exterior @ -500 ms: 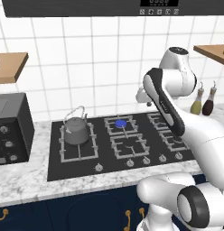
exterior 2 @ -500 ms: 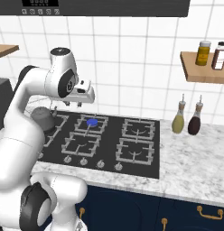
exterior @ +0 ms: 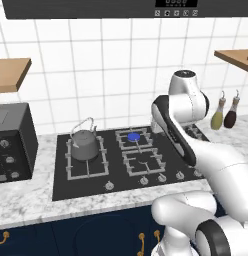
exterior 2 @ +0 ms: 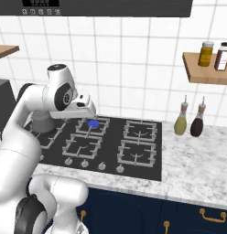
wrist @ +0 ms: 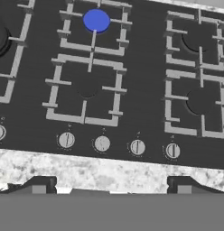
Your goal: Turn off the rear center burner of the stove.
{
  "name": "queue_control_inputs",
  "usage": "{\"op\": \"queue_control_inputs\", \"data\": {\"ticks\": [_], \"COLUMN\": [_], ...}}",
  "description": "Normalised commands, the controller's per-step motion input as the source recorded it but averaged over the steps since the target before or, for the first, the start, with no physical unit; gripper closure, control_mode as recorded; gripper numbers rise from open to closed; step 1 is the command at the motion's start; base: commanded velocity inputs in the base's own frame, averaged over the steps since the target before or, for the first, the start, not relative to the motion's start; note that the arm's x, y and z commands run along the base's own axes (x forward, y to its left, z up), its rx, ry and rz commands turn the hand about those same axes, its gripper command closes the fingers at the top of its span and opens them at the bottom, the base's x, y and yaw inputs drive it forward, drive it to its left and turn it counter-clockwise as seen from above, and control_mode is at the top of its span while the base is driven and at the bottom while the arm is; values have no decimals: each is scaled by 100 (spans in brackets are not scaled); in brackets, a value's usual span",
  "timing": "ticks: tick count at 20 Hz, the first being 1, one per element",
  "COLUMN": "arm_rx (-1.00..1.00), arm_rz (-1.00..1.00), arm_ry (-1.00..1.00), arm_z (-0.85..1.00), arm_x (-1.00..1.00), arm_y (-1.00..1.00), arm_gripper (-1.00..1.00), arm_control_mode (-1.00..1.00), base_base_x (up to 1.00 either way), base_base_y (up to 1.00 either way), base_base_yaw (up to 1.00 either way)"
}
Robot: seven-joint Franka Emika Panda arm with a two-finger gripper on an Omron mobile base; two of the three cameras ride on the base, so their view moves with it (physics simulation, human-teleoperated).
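White square tiles back a speckled marble counter (exterior 2: 193, 180) with the stove (exterior: 61, 175) set into it, dark blue cabinet fronts with brass handles below.

From the hand view, the gripper (wrist: 108, 185) hangs above the counter's front edge, looking down on the stove (wrist: 145, 67). Its 2 dark fingertips (wrist: 39, 182) stand far apart near the bottom of that view, so the pincer is wide and holds nothing. Just past the tips lies the marble strip, then a row of small silver knobs (wrist: 102, 144); 5 show here, none touched. Beyond the knobs sits an unlit front burner in its grey grate, and behind that the rear center burner (wrist: 96, 20) with its blue disc.

In the left base view the gripper's hand is hidden behind the arm's forearm. The rear center burner (exterior: 134, 136) shows blue in the back row, middle column, framed by its square grate. To its left a grey kettle (exterior: 85, 143) stands on the left rear grate. A black oven (exterior: 13, 142) with dials sits on the counter at the far left, under a wooden shelf (exterior: 11, 72).

In the right base view the hand hangs high up, well short of the rear center burner (exterior 2: 93, 123). 2 bottles (exterior 2: 181, 122), 1 yellowish and 1 dark, stand on the counter right of the stove (exterior 2: 147, 169). Above them a wooden shelf (exterior 2: 204, 73) carries 2 jars (exterior 2: 206, 54).
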Motion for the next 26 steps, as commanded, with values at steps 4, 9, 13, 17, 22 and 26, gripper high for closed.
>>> {"op": "queue_control_inputs", "data": {"ticks": [4,9,13,17,22,26], "arm_rx": [-7,0,13,-3,-12,-2], "arm_rz": [3,9,20,12,2,1], "arm_ry": [7,6,9,5,16,4], "arm_z": [-100,-93,-72,-48,-55,-27], "arm_x": [0,6,48,33,-10,-23], "arm_y": [0,-3,0,0,0,0], "arm_gripper": [-100,-100,-100,-100,-100,-100], "arm_control_mode": [-100,-100,-100,-100,-100,-100], "base_base_x": [0,0,0,0,0,0], "base_base_y": [0,0,0,0,0,0], "base_base_yaw": [0,0,0,0,0,0]}}
